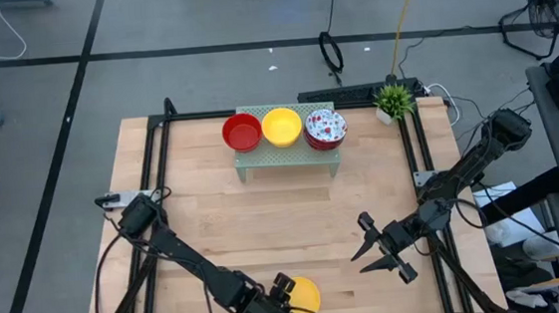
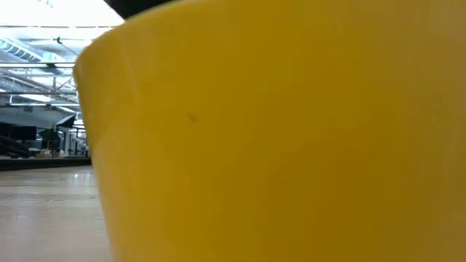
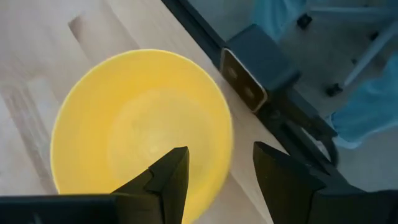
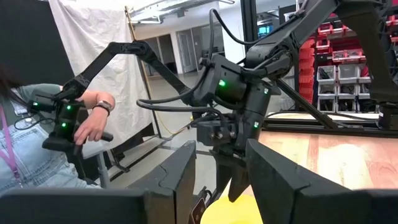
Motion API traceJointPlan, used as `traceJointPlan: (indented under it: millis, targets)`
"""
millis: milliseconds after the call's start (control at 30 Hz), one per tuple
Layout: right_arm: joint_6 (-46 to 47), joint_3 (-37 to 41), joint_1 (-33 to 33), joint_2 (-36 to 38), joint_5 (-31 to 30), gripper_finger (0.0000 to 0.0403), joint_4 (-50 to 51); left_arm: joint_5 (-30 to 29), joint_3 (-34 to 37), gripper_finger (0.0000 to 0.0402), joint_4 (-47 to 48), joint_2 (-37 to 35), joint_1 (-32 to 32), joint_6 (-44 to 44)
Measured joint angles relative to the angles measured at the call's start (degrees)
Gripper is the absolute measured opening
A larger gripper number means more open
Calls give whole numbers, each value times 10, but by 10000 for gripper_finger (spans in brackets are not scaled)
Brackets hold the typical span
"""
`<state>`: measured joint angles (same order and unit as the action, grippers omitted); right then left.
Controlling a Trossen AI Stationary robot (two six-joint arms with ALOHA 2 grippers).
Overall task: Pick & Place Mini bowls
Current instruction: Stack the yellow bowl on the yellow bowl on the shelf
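Observation:
A yellow mini bowl [image 1: 304, 297] sits upright on the table at the near edge, and its wall fills the low view [image 2: 277, 145]. My left gripper [image 3: 221, 155] is open and slants down over the bowl's left rim. One finger [image 3: 171, 174] hangs above the bowl's inside and the other [image 3: 280, 174] outside it. I see no touch. A red bowl [image 1: 242, 132], a yellow bowl [image 1: 281, 126] and a white floral bowl [image 1: 324, 128] stand on the pale green rack [image 1: 289, 156]. My right gripper [image 1: 361, 242] waits open above the table's right half.
The table's black frame rail [image 3: 261, 81] runs close beside the near yellow bowl. A small potted plant [image 1: 393, 99] stands at the far right corner. Beyond the table a seated person [image 4: 37, 155] holds control arms. Bare wood lies between the rack and the near edge.

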<state>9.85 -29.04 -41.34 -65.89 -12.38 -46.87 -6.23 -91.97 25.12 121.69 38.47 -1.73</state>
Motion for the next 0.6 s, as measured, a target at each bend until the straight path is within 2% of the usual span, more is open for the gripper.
traceJointPlan:
  millis: [500, 600]
  targets:
    - [0, 0, 0, 0, 0, 132, 8, -41, 0, 183, 18, 35, -2, 7]
    - [0, 0, 0, 0, 0, 132, 15, -59, 0, 163, 17, 35, 0, 6]
